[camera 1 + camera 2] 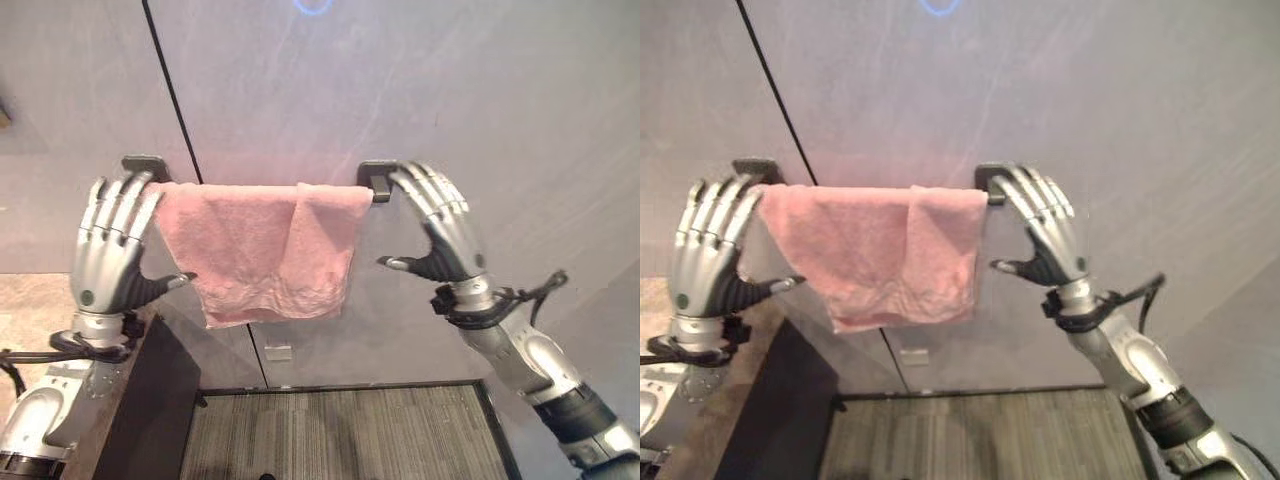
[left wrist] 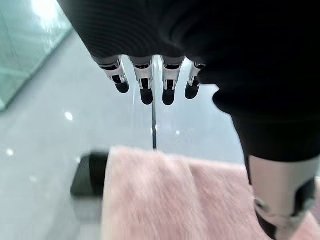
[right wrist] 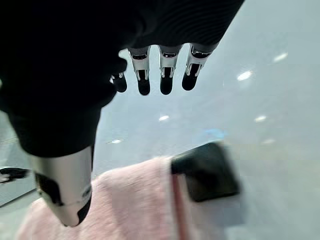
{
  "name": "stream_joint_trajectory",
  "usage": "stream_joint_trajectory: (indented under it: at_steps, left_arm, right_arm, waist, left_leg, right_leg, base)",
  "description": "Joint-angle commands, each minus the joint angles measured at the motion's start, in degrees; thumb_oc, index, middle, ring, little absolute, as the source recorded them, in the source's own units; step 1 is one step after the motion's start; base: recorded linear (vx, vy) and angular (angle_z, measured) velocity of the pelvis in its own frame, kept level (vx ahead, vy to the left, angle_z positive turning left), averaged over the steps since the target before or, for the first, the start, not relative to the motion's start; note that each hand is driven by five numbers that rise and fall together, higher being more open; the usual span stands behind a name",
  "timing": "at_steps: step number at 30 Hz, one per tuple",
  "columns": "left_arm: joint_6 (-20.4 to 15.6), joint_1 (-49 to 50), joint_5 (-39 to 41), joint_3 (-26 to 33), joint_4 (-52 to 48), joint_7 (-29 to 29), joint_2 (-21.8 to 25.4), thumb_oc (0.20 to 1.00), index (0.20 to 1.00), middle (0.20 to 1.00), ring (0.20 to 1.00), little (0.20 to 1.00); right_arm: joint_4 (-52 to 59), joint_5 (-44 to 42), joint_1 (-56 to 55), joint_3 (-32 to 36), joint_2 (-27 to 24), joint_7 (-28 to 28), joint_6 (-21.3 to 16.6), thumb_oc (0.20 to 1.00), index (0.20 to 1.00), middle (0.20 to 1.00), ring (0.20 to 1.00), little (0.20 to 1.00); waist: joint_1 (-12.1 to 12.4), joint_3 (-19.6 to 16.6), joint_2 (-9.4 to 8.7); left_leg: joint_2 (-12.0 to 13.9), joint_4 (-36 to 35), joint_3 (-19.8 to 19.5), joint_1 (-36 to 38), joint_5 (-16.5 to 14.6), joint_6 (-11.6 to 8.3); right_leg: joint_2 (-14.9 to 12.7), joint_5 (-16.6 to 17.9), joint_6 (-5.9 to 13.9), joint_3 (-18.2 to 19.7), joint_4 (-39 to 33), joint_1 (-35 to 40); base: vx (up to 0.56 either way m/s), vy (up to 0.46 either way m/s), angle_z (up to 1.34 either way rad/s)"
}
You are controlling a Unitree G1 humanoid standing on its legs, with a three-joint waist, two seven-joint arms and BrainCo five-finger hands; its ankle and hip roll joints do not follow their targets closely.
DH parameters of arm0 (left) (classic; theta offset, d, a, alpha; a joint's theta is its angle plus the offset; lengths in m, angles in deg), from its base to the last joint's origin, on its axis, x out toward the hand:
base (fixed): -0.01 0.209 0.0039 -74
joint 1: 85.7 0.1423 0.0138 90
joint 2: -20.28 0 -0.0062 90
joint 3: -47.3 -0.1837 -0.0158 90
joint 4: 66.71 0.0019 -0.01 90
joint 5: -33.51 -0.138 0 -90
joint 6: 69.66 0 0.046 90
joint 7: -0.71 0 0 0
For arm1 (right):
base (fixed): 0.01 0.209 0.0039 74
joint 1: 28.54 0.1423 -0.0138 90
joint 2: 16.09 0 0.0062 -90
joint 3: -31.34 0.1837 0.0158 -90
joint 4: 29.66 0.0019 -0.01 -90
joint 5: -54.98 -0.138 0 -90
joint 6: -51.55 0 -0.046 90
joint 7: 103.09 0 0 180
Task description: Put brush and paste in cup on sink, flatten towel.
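Note:
A pink towel (image 1: 262, 250) hangs over a wall rail between two dark brackets, the left bracket (image 1: 146, 165) and the right bracket (image 1: 377, 178). Its right part is folded over itself and the lower edge is uneven. My left hand (image 1: 112, 250) is raised at the towel's left end, fingers straight and upright, thumb pointing toward the cloth. My right hand (image 1: 440, 225) is up at the right bracket, fingers straight, thumb out toward the towel's edge. Neither hand holds the cloth. The wrist views show the towel (image 2: 190, 200) (image 3: 120, 200) just past the straight fingers.
The wall (image 1: 450, 90) behind is smooth grey panels with a dark vertical seam (image 1: 170, 90). A brownish counter edge (image 1: 30, 310) and a dark cabinet side (image 1: 150, 400) sit at lower left. Grey ribbed flooring (image 1: 340, 435) lies below.

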Motion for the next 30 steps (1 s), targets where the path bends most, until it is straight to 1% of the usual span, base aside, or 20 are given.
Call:
stream_joint_trajectory:
  at_steps: [1, 4, 7, 11, 14, 20, 21, 22, 25, 30]
  left_arm:
    - [-0.4, -5.3, 1.1, -1.5, 2.4, -1.1, 0.6, 1.000, 1.000, 1.000, 1.000, 1.000]
    - [-0.6, -6.4, 1.8, -3.3, 4.4, -2.8, -0.6, 1.000, 1.000, 1.000, 1.000, 1.000]
    - [-0.7, -6.7, 2.5, -3.8, 5.6, -4.1, -1.7, 1.000, 1.000, 1.000, 1.000, 1.000]
    - [-0.3, -7.4, 2.8, -3.3, 6.8, -3.6, -3.5, 1.000, 1.000, 1.000, 1.000, 1.000]
    - [-0.3, -8.0, 2.8, -3.4, 7.0, -3.5, -3.8, 1.000, 1.000, 1.000, 1.000, 1.000]
    - [-0.4, -9.2, 0.9, -3.0, 5.2, -1.2, -4.0, 1.000, 1.000, 1.000, 1.000, 1.000]
    - [-0.5, -9.5, 0.6, -2.9, 4.8, 0.0, -4.0, 1.000, 1.000, 1.000, 1.000, 1.000]
    - [-0.6, -9.8, -0.1, -2.4, 4.3, 2.3, -4.3, 1.000, 1.000, 1.000, 1.000, 1.000]
    - [0.3, -10.2, -0.1, -1.7, 3.9, 4.3, -5.2, 1.000, 1.000, 1.000, 1.000, 1.000]
    - [0.7, -10.6, 0.0, -0.7, 3.4, 3.2, -4.5, 1.000, 1.000, 1.000, 1.000, 1.000]
  right_arm:
    - [-1.5, 1.6, 4.8, 0.4, -1.0, -0.7, 1.4, 1.000, 1.000, 1.000, 1.000, 1.000]
    - [-2.8, 2.7, 7.5, -2.3, -0.7, -2.8, 1.8, 1.000, 1.000, 1.000, 1.000, 1.000]
    - [-3.5, 2.9, 9.1, -4.0, 0.4, -4.5, 1.7, 1.000, 1.000, 1.000, 1.000, 1.000]
    - [-4.6, 3.4, 10.1, -4.8, 2.4, -5.0, 2.0, 1.000, 1.000, 1.000, 1.000, 1.000]
    - [-5.0, 3.7, 10.6, -5.4, 2.7, -5.2, 2.2, 1.000, 1.000, 1.000, 1.000, 1.000]
    - [-5.9, 4.3, 11.4, -6.6, 3.4, -5.5, 2.2, 1.000, 1.000, 1.000, 1.000, 1.000]
    - [-6.1, 4.4, 11.5, -6.9, 3.5, -5.4, 2.1, 1.000, 1.000, 1.000, 1.000, 1.000]
    - [-6.1, 4.5, 11.8, -7.4, 3.6, -5.4, 2.0, 1.000, 1.000, 1.000, 1.000, 1.000]
    - [-6.9, 5.5, 12.7, -8.4, 3.7, -5.1, 2.5, 1.000, 1.000, 1.000, 1.000, 1.000]
    - [-6.3, 7.1, 13.6, -9.0, 1.3, -6.8, 2.5, 1.000, 1.000, 1.000, 1.000, 1.000]
  waist:
    - [0.5, -0.1, -0.63]
    - [0.6, 0.1, -0.71]
    - [0.6, 0.2, -0.73]
    - [0.6, 0.6, -0.81]
    - [0.6, 0.7, -0.84]
    - [0.6, 0.9, -1.02]
    - [0.6, 0.9, -1.05]
    - [0.7, 0.9, -1.14]
    - [0.8, 1.0, -1.27]
    - [0.7, 0.8, -1.41]
  left_leg:
    - [-0.1, 0.6, -1.9, 0.6, -2.3, -0.95]
    - [-0.2, 0.6, -1.9, 0.7, -2.3, -0.88]
    - [-0.3, 0.6, -1.9, 0.7, -2.4, -0.80]
    - [-0.4, 0.6, -1.8, 0.7, -2.4, -0.72]
    - [-0.4, 0.6, -1.8, 0.6, -2.3, -0.68]
    - [-0.3, 0.6, -1.5, 0.4, -2.4, -0.61]
    - [-0.3, 0.6, -1.6, 0.4, -2.3, -0.62]
    - [-0.3, 0.6, -1.5, 0.3, -2.4, -0.67]
    - [-0.3, 0.6, -1.4, 0.1, -2.4, -0.72]
    - [-0.2, 0.6, -1.4, 0.0, -2.4, -0.79]
  right_leg:
    - [-5.7, 2.8, 4.79, -1.8, 0.8, 1.8]
    - [-5.9, 2.8, 4.74, -1.9, 0.8, 1.9]
    - [-5.9, 2.8, 4.69, -1.9, 0.9, 1.9]
    - [-6.0, 2.9, 4.62, -1.6, 0.9, 1.8]
    - [-6.0, 3.0, 4.62, -1.6, 0.9, 1.6]
    - [-6.0, 3.1, 4.65, -1.3, 0.9, 1.1]
    - [-6.0, 3.1, 4.63, -1.2, 0.9, 1.0]
    - [-6.0, 3.1, 4.62, -1.2, 0.9, 1.0]
    - [-6.1, 3.2, 4.70, -1.2, 0.8, 0.7]
    - [-5.9, 3.1, 4.68, -1.1, 0.8, 0.6]
  base:
    - [-0.01, 0.004, 0.15]
    - [0.00, 0.002, 0.03]
    - [0.00, 0.000, 0.00]
    - [0.00, 0.000, 0.00]
    - [0.00, 0.000, 0.00]
    - [0.00, 0.000, 0.00]
    - [0.00, 0.000, 0.00]
    - [0.00, 0.000, 0.00]
    - [0.00, -0.001, -0.01]
    - [0.00, 0.000, 0.00]
